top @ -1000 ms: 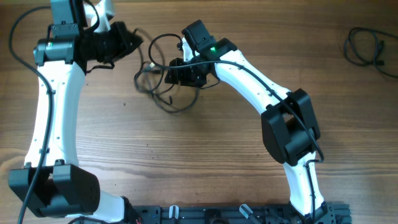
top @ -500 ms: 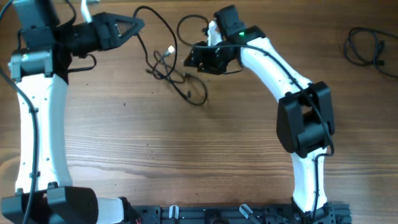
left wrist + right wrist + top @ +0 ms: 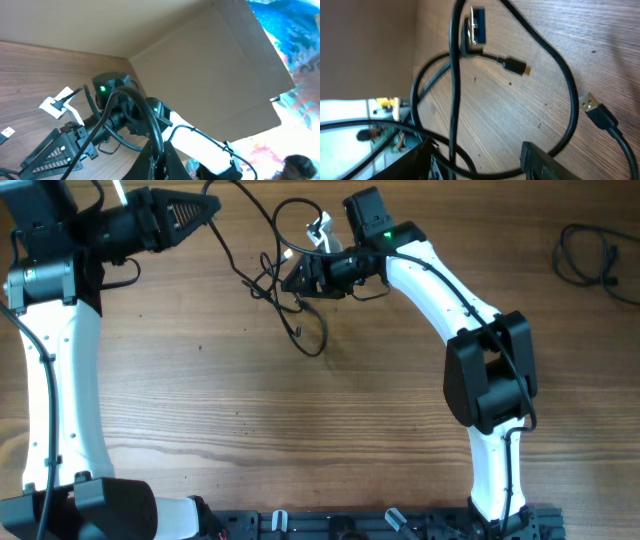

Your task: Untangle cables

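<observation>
2 YAM arms are pictured from overhead, each built of smooth white links joined by bulky black housings. The left arm (image 3: 65, 380) is traced along its white shell by a thick black wire (image 3: 48, 420), and a similar one is carried by the right arm (image 3: 430, 285). A green indicator light (image 3: 385, 235) is lit on the right arm's black wrist block. The left hand (image 3: 212, 205) and right hand (image 3: 298, 280) are black, with tapered triangular fingers. A grid of small holes is shown on 1 finger (image 3: 55, 155) in the left wrist view. A black rail (image 3: 380, 525) is fitted at the bases.
</observation>
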Controlling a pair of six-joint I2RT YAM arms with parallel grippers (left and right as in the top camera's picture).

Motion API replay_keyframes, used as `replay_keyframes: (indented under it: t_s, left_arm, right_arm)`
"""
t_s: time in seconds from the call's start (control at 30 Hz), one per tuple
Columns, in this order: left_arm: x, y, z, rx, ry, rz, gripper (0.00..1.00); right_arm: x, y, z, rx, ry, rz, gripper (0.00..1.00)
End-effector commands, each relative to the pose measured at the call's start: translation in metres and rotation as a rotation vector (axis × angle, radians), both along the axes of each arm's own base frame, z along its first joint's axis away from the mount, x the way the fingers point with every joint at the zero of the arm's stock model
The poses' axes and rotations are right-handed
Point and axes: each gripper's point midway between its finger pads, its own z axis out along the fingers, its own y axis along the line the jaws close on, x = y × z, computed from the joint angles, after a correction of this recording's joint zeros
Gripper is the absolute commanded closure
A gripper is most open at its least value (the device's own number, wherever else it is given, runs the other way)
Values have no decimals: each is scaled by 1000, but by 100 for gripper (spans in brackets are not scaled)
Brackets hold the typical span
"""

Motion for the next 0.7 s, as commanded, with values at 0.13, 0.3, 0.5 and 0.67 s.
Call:
replay_keyframes:
  t_s: [0.13,0.3,0.5,0.67]
  left_arm:
    - [-8,-1,18,-60,48,-28,96]
    - [-7,-1,21,-107,141,-16,96]
    - [-2,15,25,-224,378,46,96]
    - [-1,20,25,-258,448,64,96]
  right_arm:
    - [-13,-1,-8,29,-171,177,41]
    - [-17,5,-13,18,-349,302,41]
    - [-23,-6,-27,-58,-384,360,40]
    - [-15,1,-26,-83,-209,189,40]
